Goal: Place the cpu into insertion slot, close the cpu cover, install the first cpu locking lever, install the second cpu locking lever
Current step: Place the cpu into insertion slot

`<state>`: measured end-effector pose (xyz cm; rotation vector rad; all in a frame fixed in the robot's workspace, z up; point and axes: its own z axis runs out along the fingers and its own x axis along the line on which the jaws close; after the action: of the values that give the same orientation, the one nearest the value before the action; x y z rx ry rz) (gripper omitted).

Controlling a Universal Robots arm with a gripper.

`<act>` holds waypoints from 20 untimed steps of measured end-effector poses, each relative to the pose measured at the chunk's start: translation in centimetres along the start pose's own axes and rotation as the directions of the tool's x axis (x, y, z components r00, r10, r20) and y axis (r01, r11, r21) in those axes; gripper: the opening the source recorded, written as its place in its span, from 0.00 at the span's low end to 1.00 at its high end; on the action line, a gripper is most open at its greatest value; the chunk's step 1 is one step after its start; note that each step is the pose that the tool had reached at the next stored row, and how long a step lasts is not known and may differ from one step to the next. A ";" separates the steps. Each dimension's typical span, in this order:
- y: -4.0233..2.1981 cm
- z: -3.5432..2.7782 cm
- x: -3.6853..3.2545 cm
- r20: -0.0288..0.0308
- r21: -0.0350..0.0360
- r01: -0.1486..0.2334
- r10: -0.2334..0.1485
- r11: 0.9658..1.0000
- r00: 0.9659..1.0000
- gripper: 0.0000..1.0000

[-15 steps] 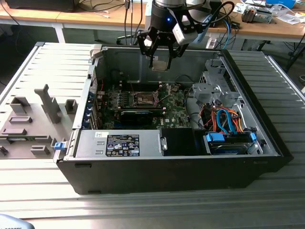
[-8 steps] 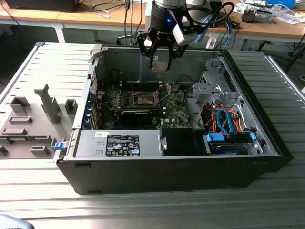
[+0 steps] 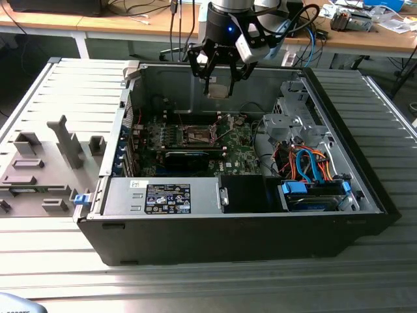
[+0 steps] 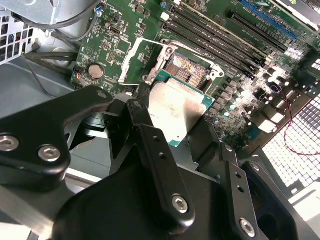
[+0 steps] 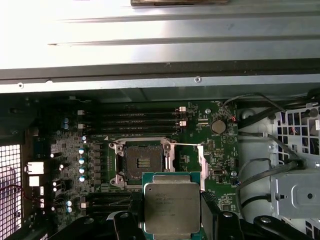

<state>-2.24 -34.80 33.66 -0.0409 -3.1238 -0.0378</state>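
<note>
Your fingers [image 4: 150,145] are clamped on the cpu [image 5: 171,206], which hangs in the air near the open insertion slot [image 5: 143,162] (not touching it). If it sits skewed in that grip, lowering it could damage the slot.

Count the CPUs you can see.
1. The cpu is clamped in the gripper, held over the board and not yet in the empty slot.
</note>
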 end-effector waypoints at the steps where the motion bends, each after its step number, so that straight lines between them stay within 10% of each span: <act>1: 0.00 0.02 0.00 0.000 0.000 0.000 0.000 1.000 1.000 0.55; 20: -0.02 0.71 -0.01 0.000 0.000 0.000 0.000 1.000 1.000 0.55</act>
<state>-2.25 -34.80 32.95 -0.0409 -3.1237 -0.0373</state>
